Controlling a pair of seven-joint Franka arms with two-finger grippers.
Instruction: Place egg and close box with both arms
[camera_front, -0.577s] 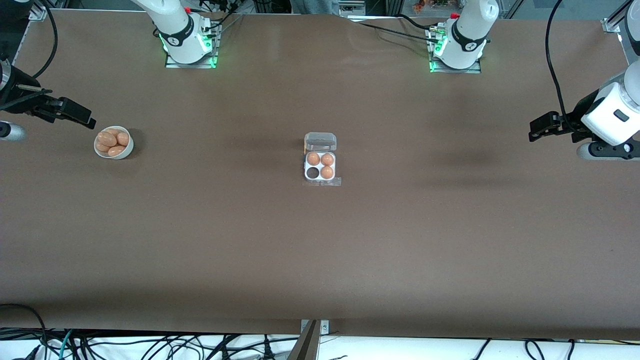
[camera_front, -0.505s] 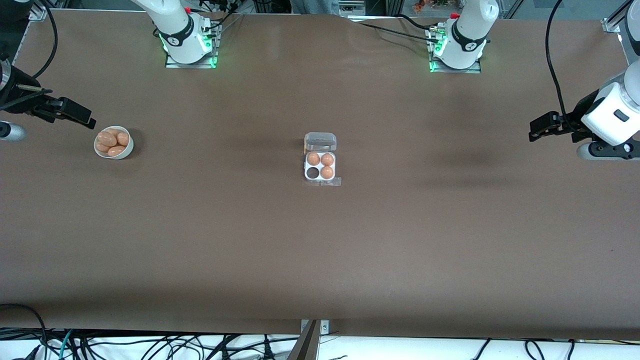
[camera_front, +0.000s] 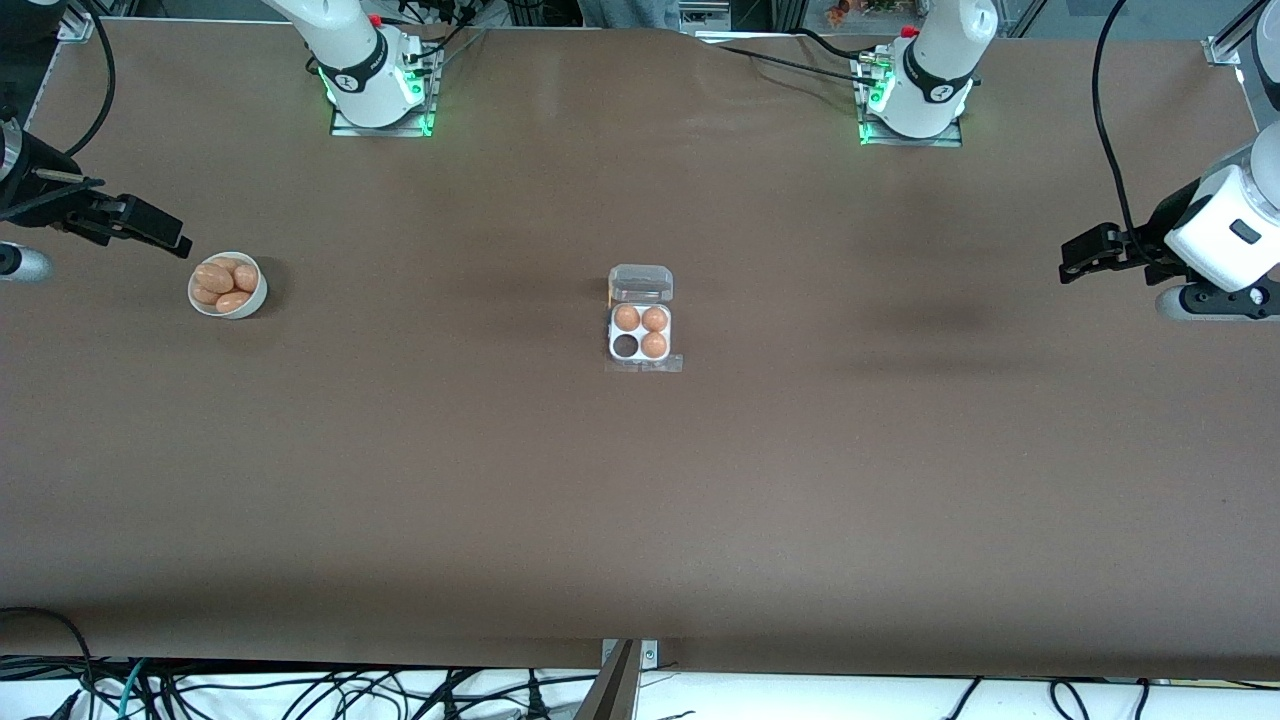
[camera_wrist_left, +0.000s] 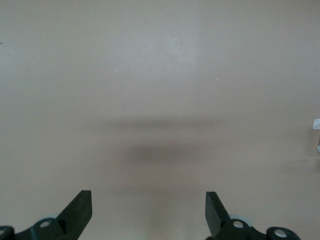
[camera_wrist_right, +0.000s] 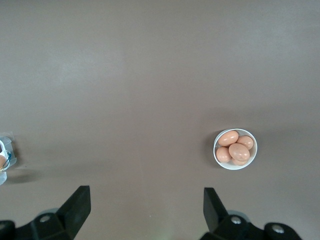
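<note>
The box (camera_front: 641, 318) sits at the table's middle, its clear lid (camera_front: 641, 283) open and lying farther from the front camera than the whitish tray. Three brown eggs fill three cells; the cell (camera_front: 626, 346) nearer the camera on the right arm's side is empty. Several loose brown eggs (camera_front: 222, 281) lie in a round white bowl (camera_front: 203, 304) toward the right arm's end, also in the right wrist view (camera_wrist_right: 235, 148). My right gripper (camera_front: 180, 243) is open and empty, up in the air beside the bowl. My left gripper (camera_front: 1068, 263) is open and empty over bare table at the left arm's end.
The brown table (camera_front: 640, 480) spreads wide around the box. The arm bases (camera_front: 375, 85) stand along the edge farthest from the camera. Cables hang below the near edge (camera_front: 300, 690). An edge of the box shows in the right wrist view (camera_wrist_right: 5, 157).
The left arm's wrist has not moved. The right arm, the box and the bowl have not moved.
</note>
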